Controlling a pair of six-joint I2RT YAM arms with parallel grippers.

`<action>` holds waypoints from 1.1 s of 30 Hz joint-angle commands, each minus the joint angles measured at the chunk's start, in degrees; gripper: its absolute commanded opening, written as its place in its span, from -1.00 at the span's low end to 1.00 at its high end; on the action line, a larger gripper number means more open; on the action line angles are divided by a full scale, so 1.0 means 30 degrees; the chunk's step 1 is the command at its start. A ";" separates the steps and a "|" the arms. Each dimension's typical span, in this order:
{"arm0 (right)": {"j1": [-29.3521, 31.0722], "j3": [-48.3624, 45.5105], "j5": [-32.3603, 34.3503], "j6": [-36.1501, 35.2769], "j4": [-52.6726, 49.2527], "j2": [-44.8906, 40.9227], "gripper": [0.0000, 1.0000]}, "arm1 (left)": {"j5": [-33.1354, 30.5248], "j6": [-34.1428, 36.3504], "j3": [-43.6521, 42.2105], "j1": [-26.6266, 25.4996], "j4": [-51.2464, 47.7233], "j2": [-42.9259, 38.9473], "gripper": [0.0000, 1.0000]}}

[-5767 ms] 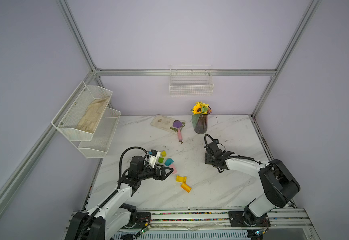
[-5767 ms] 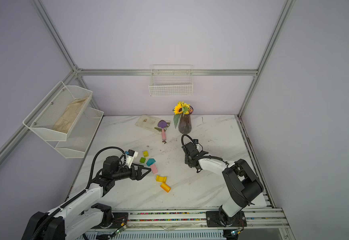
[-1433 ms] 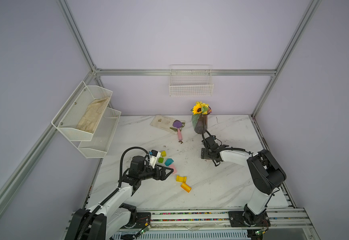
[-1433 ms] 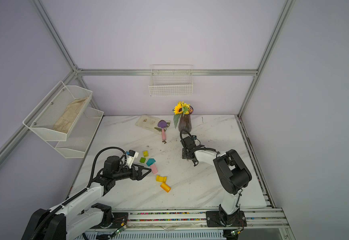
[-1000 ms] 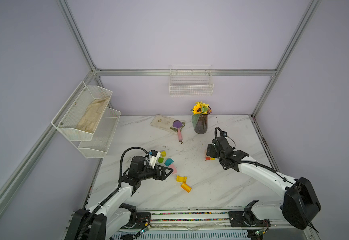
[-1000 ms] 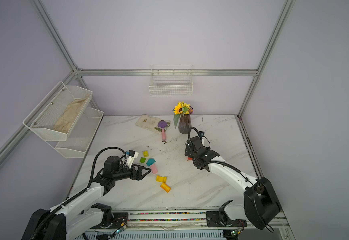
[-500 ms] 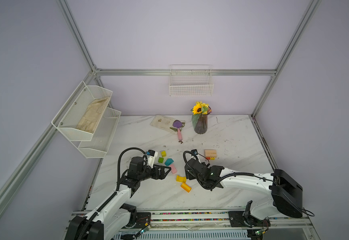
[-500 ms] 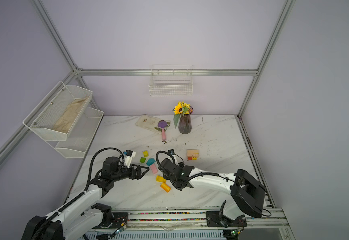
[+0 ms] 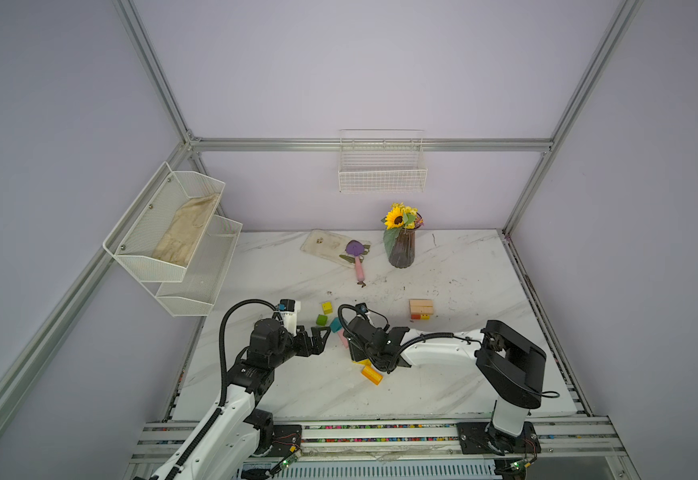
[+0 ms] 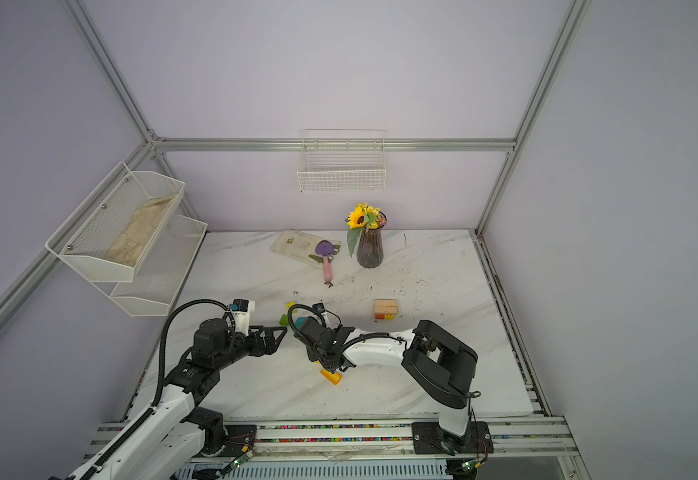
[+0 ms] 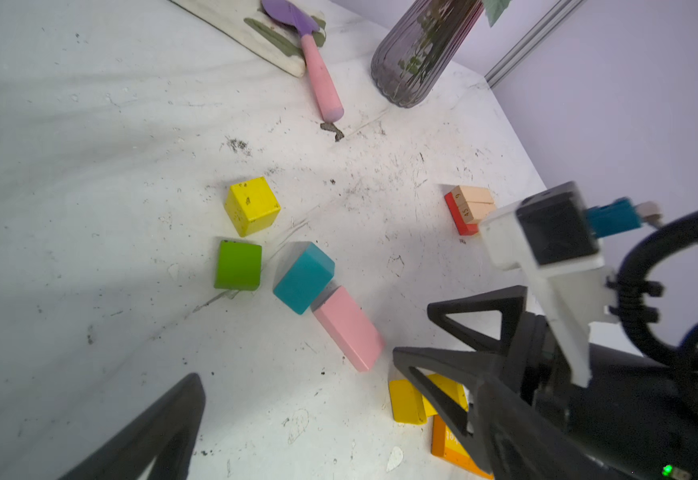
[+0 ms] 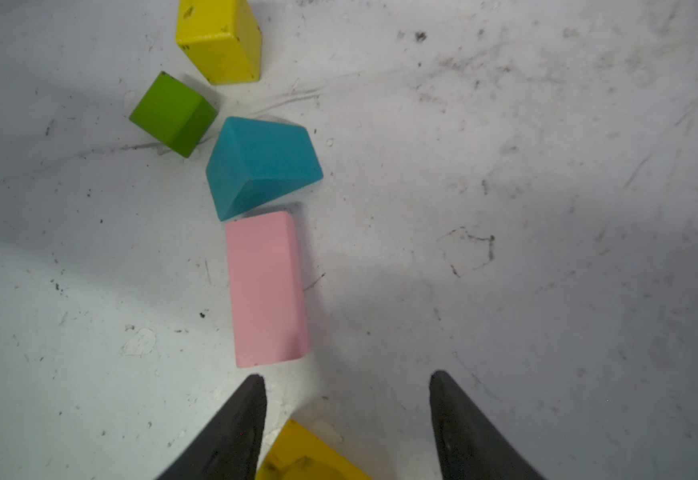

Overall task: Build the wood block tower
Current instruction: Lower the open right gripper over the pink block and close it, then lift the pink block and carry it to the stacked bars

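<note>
We saw the left gripper (image 9: 323, 338) spread wide and holding nothing, near the teal block (image 11: 303, 277). The right gripper (image 12: 346, 374) had its jaws apart astride the arch (image 12: 305, 453), with a gap at one finger, not clamped. The pink bar (image 12: 266, 291) lay just beyond its fingertips. The tower (image 9: 421, 309) stood well apart from the loose blocks, short of every edge of the table (image 9: 484, 374). Bare marble ran from it to the right edge and along the front edge past the orange block (image 9: 371, 375).

We counted six loose blocks: one yellow cube (image 11: 251, 205), one green cube (image 11: 238, 266), one teal, one pink, one arch, one orange. The tower held two tan bars on one red and one yellow block.
</note>
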 commanded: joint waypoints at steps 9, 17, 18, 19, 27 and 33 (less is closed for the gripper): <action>0.0202 0.2803 -0.0912 -0.0696 -0.0685 0.2656 0.22 | -0.0004 -0.0246 -0.0588 -0.0075 0.0855 0.0320 1.00; 0.0203 0.4403 -0.0094 -0.0713 -0.1633 0.4478 0.00 | 0.1081 -0.0042 -0.0393 -0.0080 0.1229 0.1254 1.00; 0.0189 0.4655 0.0074 -0.0755 -0.1993 0.4588 -0.04 | 0.1105 -0.0041 -0.0395 -0.0080 0.1291 0.1315 1.00; 0.0201 0.4785 0.0175 -0.0826 -0.2187 0.4635 -0.06 | 0.1227 -0.0013 -0.0423 -0.0096 0.1378 0.1381 0.99; 0.0203 0.4269 0.0318 -0.0627 -0.1804 0.4323 -0.42 | 0.1673 0.0076 -0.0374 -0.0076 0.1547 0.1558 0.99; 0.0187 0.3726 0.0856 -0.0607 -0.1437 0.4099 -0.50 | 0.2283 0.0158 -0.0321 -0.0071 0.1699 0.1671 1.00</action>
